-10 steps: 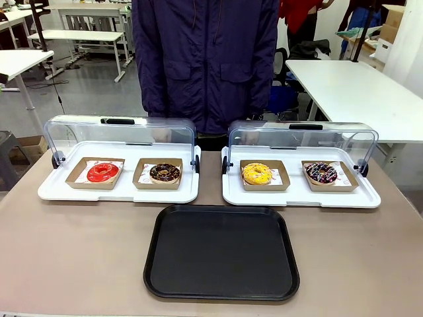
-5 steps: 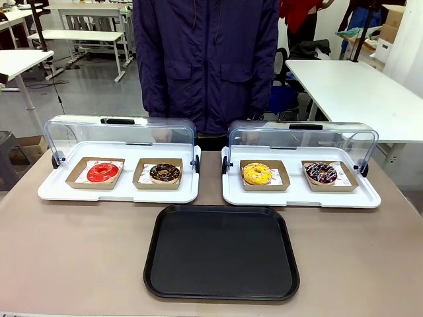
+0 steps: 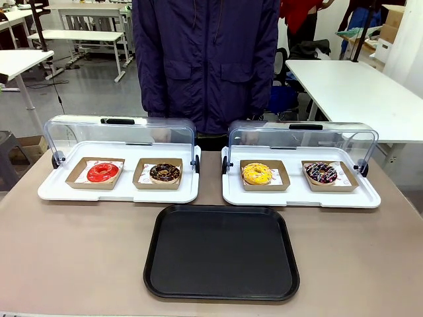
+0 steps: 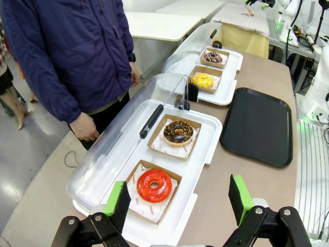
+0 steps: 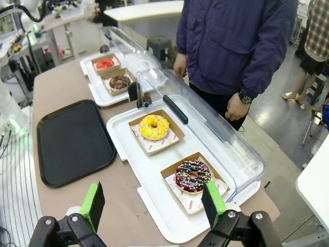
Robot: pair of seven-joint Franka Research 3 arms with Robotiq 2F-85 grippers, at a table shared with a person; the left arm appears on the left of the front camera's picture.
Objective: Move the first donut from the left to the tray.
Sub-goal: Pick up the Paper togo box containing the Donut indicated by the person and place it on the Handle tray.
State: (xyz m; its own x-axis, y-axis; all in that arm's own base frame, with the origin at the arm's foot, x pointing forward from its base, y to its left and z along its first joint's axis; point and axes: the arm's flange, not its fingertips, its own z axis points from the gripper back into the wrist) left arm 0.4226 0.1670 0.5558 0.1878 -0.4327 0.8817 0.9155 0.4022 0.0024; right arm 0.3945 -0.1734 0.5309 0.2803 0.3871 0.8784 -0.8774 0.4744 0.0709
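Item: red-glazed donut [image 4: 153,185], a glossy ring lying flat on white paper in a shallow brown cardboard tray [image 4: 132,174]. In the left wrist view it lies ahead of the left gripper [image 4: 179,198], within the span of the two fingers but nearer the left-hand green pad [image 4: 119,199], and touches neither. The jaws stand spread wide and released, with nothing between them. The holder sits at the near end of a white display tray [image 4: 205,128], whose clear lid [image 4: 123,134] is tipped back on the side away from the gripper. Farther along the fingers' line in the same display tray is a chocolate donut [image 4: 178,132] in its own holder. Beyond that, a second display tray [image 4: 234,62] holds a yellow donut [image 4: 202,80] and a sprinkled donut [image 4: 213,56]. The black tray [image 4: 257,126] lies flat and bare on the table [image 4: 221,190], ahead of the right-hand finger and well apart from the red-glazed donut. A person [image 4: 67,46] in a dark blue jacket stands behind the lids, one hand [image 4: 85,127] hanging near the lid's edge. The right gripper [image 5: 153,203] is also released, its jaws wide apart; the sprinkled donut lies just ahead of them, and the red-glazed donut sits far off at the other end of the row.
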